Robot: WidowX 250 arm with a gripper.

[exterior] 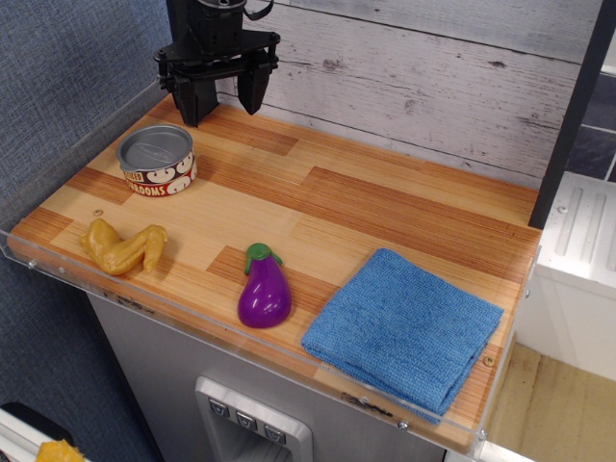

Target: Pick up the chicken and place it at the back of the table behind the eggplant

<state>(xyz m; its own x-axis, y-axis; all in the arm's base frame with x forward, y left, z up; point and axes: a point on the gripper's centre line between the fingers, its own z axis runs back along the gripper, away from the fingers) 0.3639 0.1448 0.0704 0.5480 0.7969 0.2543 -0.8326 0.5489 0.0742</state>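
Nearest the camera, along the worktop's [404, 207] front edge, lie three things in a row: the chicken [123, 246] at the front-left corner, the eggplant [264, 292] to its right near the middle, and a folded blue cloth [404, 327] further right. The chicken rests flat on the wood, its bent V shape stretched roughly left to right along the clear plastic edge, well apart from the eggplant. From it, the gripper [219, 94] hangs at the back-left of the worktop near the plank wall, empty, with its jaws spread apart and pointing down. So the chicken lies toward the front and slightly left of the gripper, and a mushroom can [157, 160] stands upright between the two, its lid shut, so its contents cannot be seen. A reach for the chicken would probably need to pass over or beside that can. Behind the eggplant, the back of the worktop shows bare wood up to the wall.
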